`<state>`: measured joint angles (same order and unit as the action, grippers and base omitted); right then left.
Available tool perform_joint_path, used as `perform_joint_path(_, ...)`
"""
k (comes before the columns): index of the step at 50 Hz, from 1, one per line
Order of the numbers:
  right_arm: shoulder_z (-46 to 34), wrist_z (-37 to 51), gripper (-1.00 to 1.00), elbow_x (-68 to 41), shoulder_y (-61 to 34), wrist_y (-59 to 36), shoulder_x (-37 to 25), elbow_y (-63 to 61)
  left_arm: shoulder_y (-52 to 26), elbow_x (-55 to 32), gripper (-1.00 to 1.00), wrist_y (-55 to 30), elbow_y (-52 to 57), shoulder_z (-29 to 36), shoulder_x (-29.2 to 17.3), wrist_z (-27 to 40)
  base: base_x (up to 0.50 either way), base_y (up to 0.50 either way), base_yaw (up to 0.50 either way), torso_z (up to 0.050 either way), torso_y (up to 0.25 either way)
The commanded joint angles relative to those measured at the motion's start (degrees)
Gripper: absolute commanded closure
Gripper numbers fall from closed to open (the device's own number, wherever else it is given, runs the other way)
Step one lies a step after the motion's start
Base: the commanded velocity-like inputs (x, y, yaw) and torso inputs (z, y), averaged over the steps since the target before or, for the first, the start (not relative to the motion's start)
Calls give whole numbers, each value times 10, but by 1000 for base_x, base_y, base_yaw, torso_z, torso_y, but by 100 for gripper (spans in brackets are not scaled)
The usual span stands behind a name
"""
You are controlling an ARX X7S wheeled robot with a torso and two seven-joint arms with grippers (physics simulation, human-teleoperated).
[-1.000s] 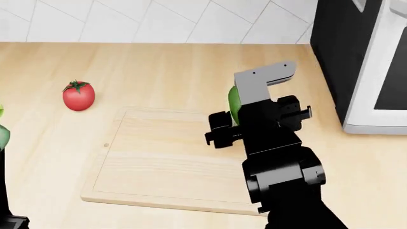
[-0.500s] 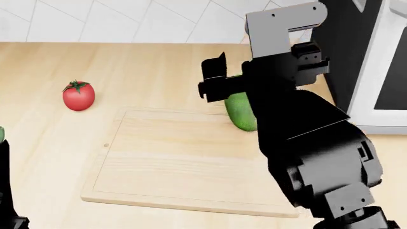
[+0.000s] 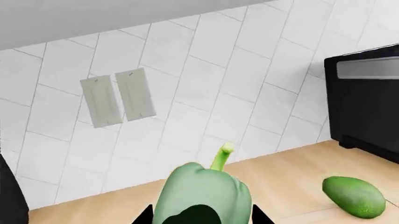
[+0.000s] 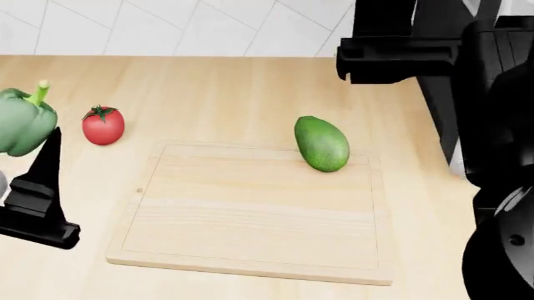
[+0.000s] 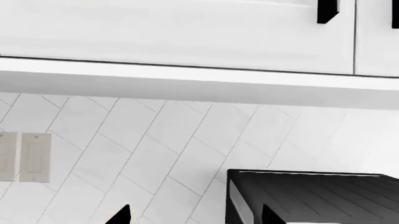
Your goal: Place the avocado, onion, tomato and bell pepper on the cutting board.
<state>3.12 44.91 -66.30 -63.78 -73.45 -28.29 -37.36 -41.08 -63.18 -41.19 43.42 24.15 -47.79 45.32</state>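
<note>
The avocado lies on the cutting board near its far right corner; it also shows in the left wrist view. My left gripper is shut on the green bell pepper, stem up, and holds it above the counter at the left. The tomato sits on the counter beside the board's far left corner. My right gripper is open and empty, raised high at the far right, facing the wall. The onion is out of view.
A black and white oven stands at the right behind my right arm; it also shows in the left wrist view. A tiled wall with switch plates backs the counter.
My right arm has risen up and away to the right, leaving the avocado lying on the board. My left gripper has come up into view at the left holding the bell pepper.
</note>
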Motion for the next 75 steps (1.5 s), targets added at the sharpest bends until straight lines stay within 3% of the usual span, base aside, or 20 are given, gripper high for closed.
perform_joint_path(1, 92, 42, -100, -43, 66, -25, -9, -98, -152, 94, 100, 2, -195, 79, 105, -174, 0, 0, 0, 0, 0)
perform_joint_path(9, 85, 34, -100, -25, 94, -7, -6, -103, -203, 155, 100, 33, -341, 139, 185, -263, 0, 0, 0, 0, 0)
perform_joint_path(22, 113, 51, -100, -65, 118, -8, -19, -111, -195, 218, 100, 120, -546, 189, 284, -342, 0, 0, 0, 0, 0)
perform_joint_path(38, 135, 101, -100, -132, 132, -16, -30, -117, -162, 252, 100, 183, -698, 225, 341, -397, 0, 0, 0, 0, 0)
perform_joint_path(54, 129, 105, -100, -136, 140, -8, -33, -113, -140, 233, 100, 173, -676, 222, 336, -395, 0, 0, 0, 0, 0)
perform_joint_path(55, 128, 105, -100, -135, 140, -8, -33, -113, -140, 233, -100, 173, -677, 222, 336, -395, 0, 0, 0, 0, 0)
perform_joint_path(69, 112, 91, -100, -113, 142, 4, -31, -107, -141, 219, -100, 162, -650, 210, 319, -384, 0, 0, 0, 0, 0)
perform_joint_path(73, 110, 87, -100, -107, 145, 7, -32, -107, -149, 171, -100, 122, -506, 175, 270, -344, 0, 0, 0, 0, 0)
perform_joint_path(75, 109, 88, -100, -108, 145, 7, -34, -108, -156, 126, -100, 88, -385, 146, 230, -304, 0, 0, 0, 0, 0)
